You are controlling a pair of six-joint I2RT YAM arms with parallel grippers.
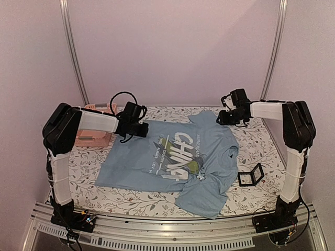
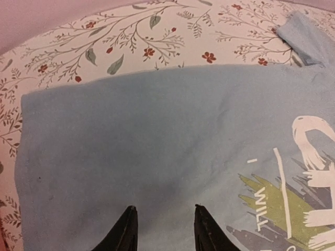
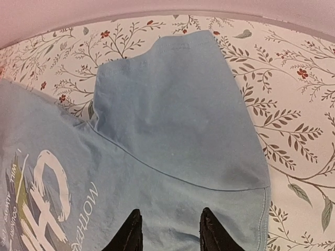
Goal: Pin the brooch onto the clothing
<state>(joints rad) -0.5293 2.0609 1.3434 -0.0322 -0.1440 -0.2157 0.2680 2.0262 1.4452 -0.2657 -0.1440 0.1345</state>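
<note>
Plainly: both jaws empty, brooch off by the print's near end

The clothing [image 1: 157, 167] lies flat, with its hem towards the left arm and its collar towards the right. Taking its CHINA print [image 1: 180, 151] as the mark, a tiny pale speck at the print's near, collar-side corner looks like the brooch [image 1: 201, 177], though it is too small to be sure of. The left gripper [image 1: 144, 130] hangs on the hem side of the print, jaws apart over bare blue cloth. The right gripper [image 1: 222, 117] hangs beyond the print over the far sleeve, jaws likewise apart and holding nothing. Neither wrist view shows the speck. The right arm seems slightly nearer to it.
</note>
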